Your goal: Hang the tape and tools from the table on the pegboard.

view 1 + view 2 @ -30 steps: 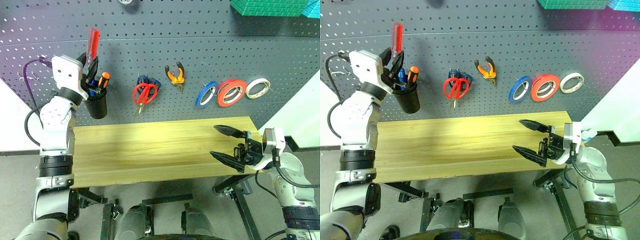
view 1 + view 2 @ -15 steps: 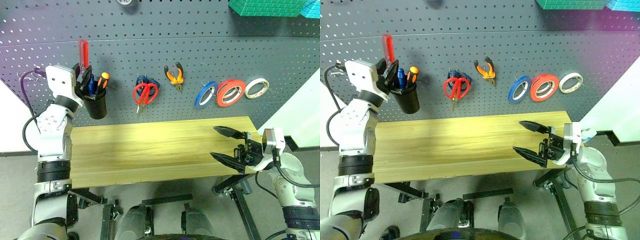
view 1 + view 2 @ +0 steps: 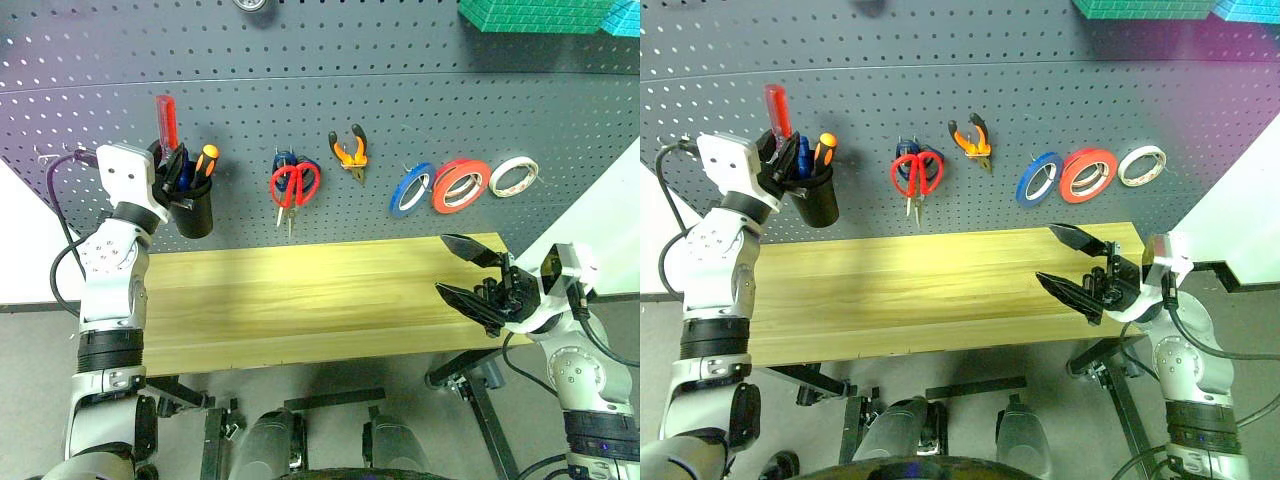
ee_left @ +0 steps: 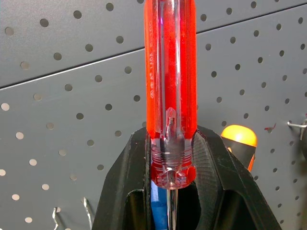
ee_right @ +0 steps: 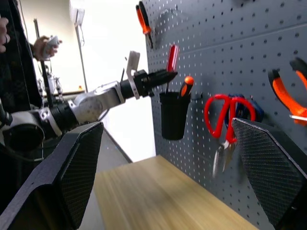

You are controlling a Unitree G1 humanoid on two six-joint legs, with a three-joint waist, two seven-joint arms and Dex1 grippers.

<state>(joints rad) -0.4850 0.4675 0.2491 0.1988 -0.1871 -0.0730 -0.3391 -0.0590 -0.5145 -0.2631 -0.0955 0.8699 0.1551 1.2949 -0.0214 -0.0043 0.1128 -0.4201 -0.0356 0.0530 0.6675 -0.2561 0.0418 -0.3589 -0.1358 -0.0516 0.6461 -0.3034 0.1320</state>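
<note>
the wood tabletop sits under the grey pegboard. left claw pinches the red screwdriver over the black cup at 10 o'clock; right claw is spread wide at 4 o'clock.

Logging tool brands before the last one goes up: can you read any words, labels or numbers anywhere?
None can be read.
Red-handled screwdriver: faint moulded marking along the handle, too blurred to read.
Tape rolls, including the bright red tape: no readable print.
Pegboard: no signs.

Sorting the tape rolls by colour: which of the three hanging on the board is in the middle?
The red tape roll hangs in the middle, with the blue roll on its left and the white roll on its right.
</note>
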